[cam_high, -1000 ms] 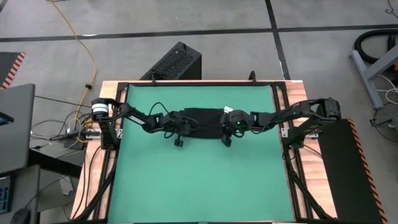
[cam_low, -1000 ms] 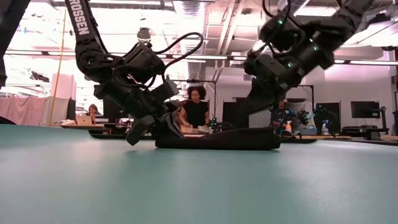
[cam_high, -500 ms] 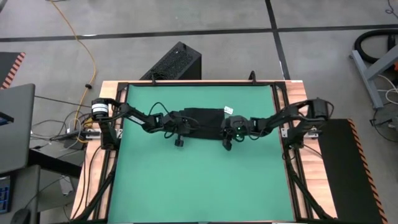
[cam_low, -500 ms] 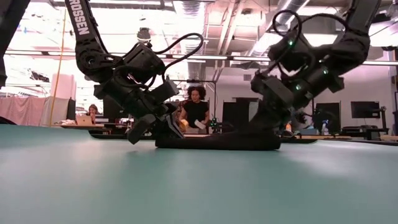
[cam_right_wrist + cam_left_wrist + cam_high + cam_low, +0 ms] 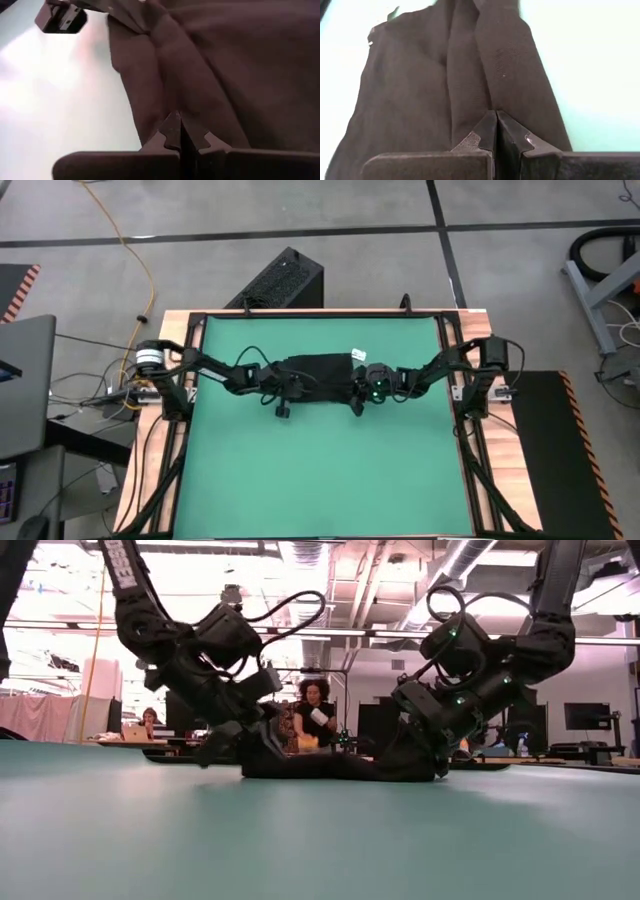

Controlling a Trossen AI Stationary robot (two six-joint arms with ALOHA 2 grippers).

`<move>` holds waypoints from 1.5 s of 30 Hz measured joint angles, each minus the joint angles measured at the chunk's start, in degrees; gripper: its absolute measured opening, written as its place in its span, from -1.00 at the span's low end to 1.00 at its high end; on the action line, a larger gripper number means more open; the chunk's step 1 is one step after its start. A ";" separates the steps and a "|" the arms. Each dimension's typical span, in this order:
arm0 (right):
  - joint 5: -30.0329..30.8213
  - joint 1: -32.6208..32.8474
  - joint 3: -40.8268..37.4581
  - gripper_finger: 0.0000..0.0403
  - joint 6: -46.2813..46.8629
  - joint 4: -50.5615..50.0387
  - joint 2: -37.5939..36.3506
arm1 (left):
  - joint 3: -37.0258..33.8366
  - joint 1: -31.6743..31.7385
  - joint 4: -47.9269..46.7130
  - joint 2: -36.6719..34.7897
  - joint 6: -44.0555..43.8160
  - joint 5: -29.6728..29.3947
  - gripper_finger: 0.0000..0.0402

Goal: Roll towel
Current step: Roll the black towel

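Note:
The black towel (image 5: 320,366) lies on the far middle of the green mat (image 5: 320,470), bunched into lengthwise folds, with its white tag (image 5: 358,354) at the far right corner. My left gripper (image 5: 298,380) is shut at the towel's left end and slants down from the table's left. My right gripper (image 5: 354,384) is shut at the right end and slants down from the right. In the low view the towel (image 5: 330,766) lies flat between my left gripper (image 5: 262,750) and my right gripper (image 5: 405,755). My left gripper has its shut fingertips (image 5: 487,131) on a raised fold of the towel (image 5: 465,85) near its left end. The fold runs away along the line of the fingers, which slant down from the table's left. The towel rests on the mat. My right gripper has its shut fingertips (image 5: 172,131) on a raised fold of the towel (image 5: 170,75) near its right end. The fingers slant down from the table's right and lie along the fold. The towel rests on the mat.
The green mat has bare room on the near side of the towel and a narrower strip behind it. Wooden table borders and black rails (image 5: 462,410) run along both sides. A black case (image 5: 282,280) stands on the floor beyond the far edge. People (image 5: 315,715) sit in the room behind.
My right gripper has come down from above the towel's right end onto it, tipping more steeply downward. My left gripper has stayed at the left end. The towel remains on the mat.

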 joint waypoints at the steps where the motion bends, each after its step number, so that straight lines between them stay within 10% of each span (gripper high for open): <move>1: 0.00 0.13 0.00 -0.94 0.49 -0.51 0.40 | -0.15 -0.48 -2.07 -1.51 0.60 -0.94 -1.00; 7: 0.03 1.71 0.10 -0.94 2.08 -3.36 0.63 | -0.21 -2.52 -15.30 -12.77 5.40 -7.26 -1.00; 13: 0.00 2.14 -0.06 -0.94 3.22 -2.41 0.69 | -0.10 -3.28 -10.56 -17.39 5.27 -1.52 -1.00; 21: -0.46 2.23 -0.11 -0.94 3.41 -1.80 0.77 | 0.45 -0.99 9.67 -3.28 8.29 2.17 -1.00; 37: -4.08 3.70 -0.37 -0.65 -15.92 -6.20 -19.32 | 0.39 3.54 7.35 4.20 2.70 0.91 -1.00; 45: 10.83 13.43 -0.35 -0.10 -32.07 -15.50 -20.86 | 0.45 4.01 5.79 4.17 0.80 3.10 -1.00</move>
